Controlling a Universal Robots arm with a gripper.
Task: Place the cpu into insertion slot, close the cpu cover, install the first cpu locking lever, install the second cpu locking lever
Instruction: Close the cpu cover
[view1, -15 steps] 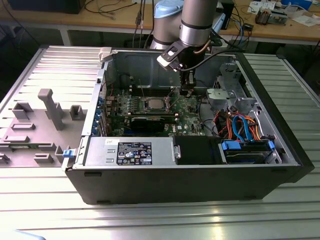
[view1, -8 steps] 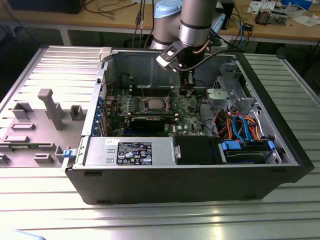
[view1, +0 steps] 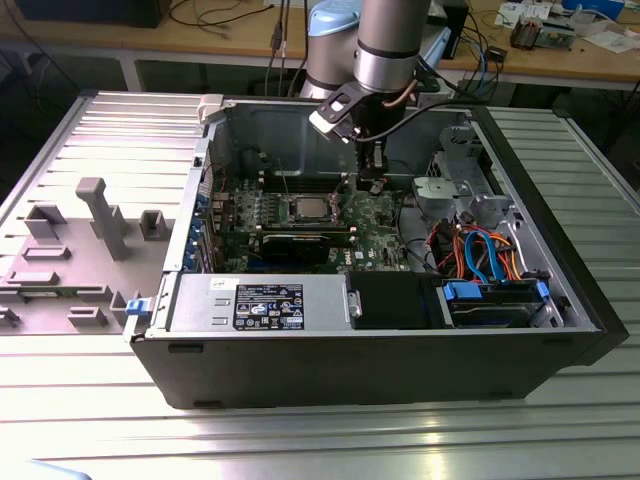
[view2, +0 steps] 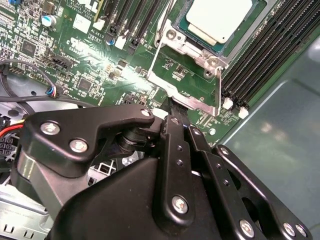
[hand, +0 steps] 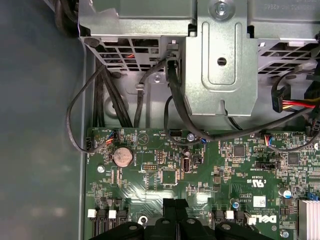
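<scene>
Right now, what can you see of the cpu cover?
In the second wrist view the cpu cover is a thin silver metal frame with a large square window, the green board showing through. It is open, tilted away from the cpu, and fixed beside it near two screws. The gripper sits at its free edge; contact cannot be told.

I see the cpu (view2: 218, 19), square and silver-grey, seated flat in the insertion slot (view2: 194, 44); the cpu cover (view2: 187, 97), a windowed silver frame, stands swung open beside it.
</scene>
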